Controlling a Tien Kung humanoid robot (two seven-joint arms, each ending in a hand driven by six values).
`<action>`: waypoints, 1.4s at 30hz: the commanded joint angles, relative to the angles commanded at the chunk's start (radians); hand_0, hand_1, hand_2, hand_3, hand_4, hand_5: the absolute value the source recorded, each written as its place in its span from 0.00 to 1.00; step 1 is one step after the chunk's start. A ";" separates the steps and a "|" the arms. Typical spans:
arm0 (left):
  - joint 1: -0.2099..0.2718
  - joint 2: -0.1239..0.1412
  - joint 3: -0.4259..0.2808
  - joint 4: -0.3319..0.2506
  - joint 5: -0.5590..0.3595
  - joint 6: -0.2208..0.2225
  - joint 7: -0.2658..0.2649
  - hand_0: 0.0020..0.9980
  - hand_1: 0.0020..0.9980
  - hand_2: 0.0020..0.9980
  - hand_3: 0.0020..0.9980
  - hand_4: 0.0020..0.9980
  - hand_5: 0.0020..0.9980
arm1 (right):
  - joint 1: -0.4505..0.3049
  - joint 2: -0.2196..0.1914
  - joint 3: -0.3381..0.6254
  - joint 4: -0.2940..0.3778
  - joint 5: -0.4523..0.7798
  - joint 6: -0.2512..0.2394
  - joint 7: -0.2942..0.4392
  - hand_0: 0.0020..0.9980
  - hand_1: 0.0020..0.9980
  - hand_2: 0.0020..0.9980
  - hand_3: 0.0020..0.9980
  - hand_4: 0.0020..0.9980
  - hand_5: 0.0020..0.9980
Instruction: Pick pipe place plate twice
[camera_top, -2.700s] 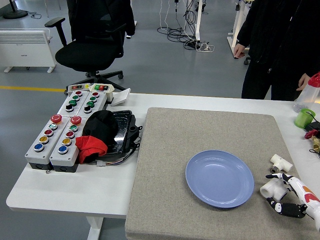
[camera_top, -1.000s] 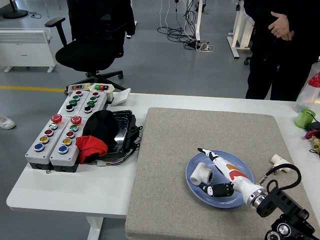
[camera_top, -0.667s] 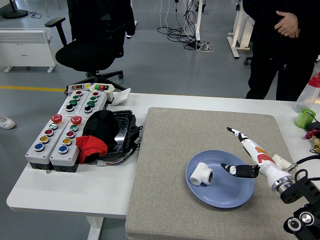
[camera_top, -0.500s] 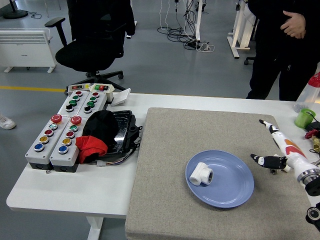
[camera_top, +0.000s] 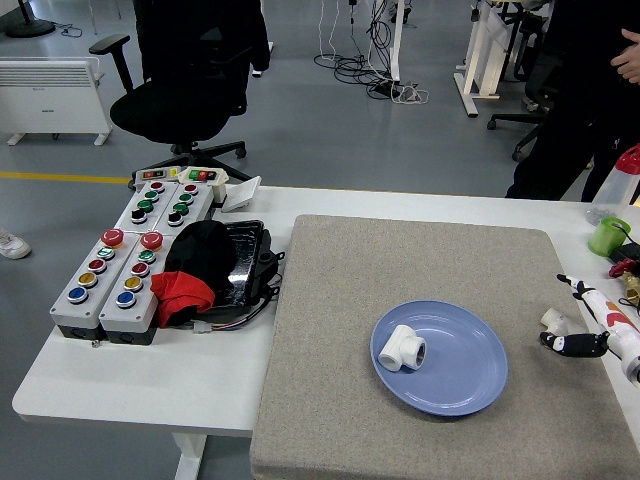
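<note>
One white pipe fitting (camera_top: 402, 348) lies on the blue plate (camera_top: 470, 385) — the first placing looks done. Right of the plate, the right hand (camera_top: 590, 322), fingers spread and empty, hovers at the second fitting (camera_top: 552, 321), which needs grasping next. Nothing blocks the way — a green cup (camera_top: 609, 236) stands farther off.

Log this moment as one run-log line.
right hand: open, at second pipe fitting on mat's right edge | first pipe fitting: lying on blue plate | left hand: not in view
</note>
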 joint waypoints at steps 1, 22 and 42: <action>0.000 0.000 0.000 0.000 -0.001 0.000 0.000 0.65 0.63 0.64 0.55 0.39 1.00 | 0.004 0.002 -0.007 -0.009 0.001 -0.001 0.001 1.00 0.92 0.97 0.94 0.78 0.32; -0.002 -0.002 0.003 0.000 -0.003 0.001 -0.002 0.65 0.63 0.64 0.55 0.39 1.00 | 0.063 0.019 -0.143 -0.136 -0.079 -0.117 0.005 0.64 0.67 0.65 0.74 0.69 0.27; -0.001 -0.001 -0.002 0.001 0.004 -0.001 -0.002 0.65 0.63 0.64 0.55 0.39 1.00 | -0.021 -0.069 -0.189 0.231 -0.095 -0.124 0.050 0.38 0.47 0.52 0.60 0.48 0.13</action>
